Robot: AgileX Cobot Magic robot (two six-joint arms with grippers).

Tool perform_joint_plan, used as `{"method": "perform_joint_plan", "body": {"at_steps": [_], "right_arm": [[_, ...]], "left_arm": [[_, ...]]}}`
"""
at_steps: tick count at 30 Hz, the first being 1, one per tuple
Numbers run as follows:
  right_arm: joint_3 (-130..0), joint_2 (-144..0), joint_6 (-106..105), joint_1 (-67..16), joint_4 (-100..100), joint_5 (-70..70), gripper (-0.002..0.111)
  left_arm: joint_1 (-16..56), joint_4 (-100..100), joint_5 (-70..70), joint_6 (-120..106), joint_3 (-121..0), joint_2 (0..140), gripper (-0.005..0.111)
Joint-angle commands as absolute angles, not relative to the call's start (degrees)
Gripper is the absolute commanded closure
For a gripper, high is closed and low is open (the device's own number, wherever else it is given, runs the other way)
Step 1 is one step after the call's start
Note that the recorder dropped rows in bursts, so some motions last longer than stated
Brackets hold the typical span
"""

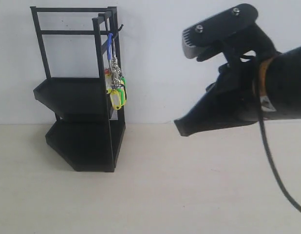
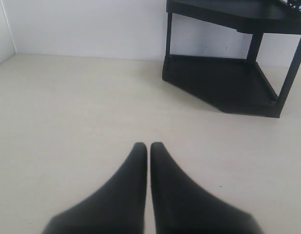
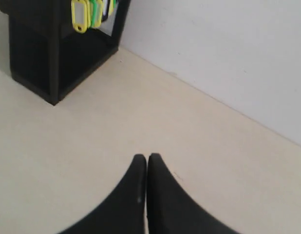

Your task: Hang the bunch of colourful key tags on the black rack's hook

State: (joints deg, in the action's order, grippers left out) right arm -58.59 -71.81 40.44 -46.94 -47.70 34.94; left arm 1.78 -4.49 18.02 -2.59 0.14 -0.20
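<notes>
The black rack (image 1: 82, 122) stands at the left by the white wall. From the small hook (image 1: 120, 28) at its top corner post hangs the colourful key tag bunch (image 1: 116, 90) by its blue loop (image 1: 110, 45), free of any gripper. My right gripper (image 1: 180, 127) is shut and empty, well to the right of the rack and raised above the table. The right wrist view shows its shut tips (image 3: 147, 157) and the yellow and green tags (image 3: 87, 13) far off. My left gripper (image 2: 149, 145) is shut and empty, with the rack's lower shelf (image 2: 223, 83) beyond it.
A pale wooden tabletop (image 1: 155, 195) spreads in front of the rack, and a white wall (image 1: 155, 73) rises behind it. A black cable (image 1: 272, 161) hangs from the right arm.
</notes>
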Motion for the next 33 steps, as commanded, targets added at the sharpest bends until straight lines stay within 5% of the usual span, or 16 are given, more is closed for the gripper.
{"method": "perform_joint_plan", "body": {"at_steps": [1,17,29,33], "right_arm": [[-58.01,-68.42,39.88,-46.98,-47.81,38.77,0.108],[-56.5,-58.13,40.14,-44.38,-48.39,37.24,0.108],[-28.97,-32.93,47.88,-13.76,-48.01,-5.61,0.108],[-20.5,-21.58,49.5,-5.65,-46.89,-10.01,0.108]], "left_arm": [[1.59,-4.89,17.61,-2.61,0.0,0.0,0.102],[1.59,-4.89,17.61,-2.61,0.0,0.0,0.102],[1.59,-4.89,17.61,-2.61,0.0,0.0,0.102],[1.59,-4.89,17.61,-2.61,0.0,0.0,0.102]]}}
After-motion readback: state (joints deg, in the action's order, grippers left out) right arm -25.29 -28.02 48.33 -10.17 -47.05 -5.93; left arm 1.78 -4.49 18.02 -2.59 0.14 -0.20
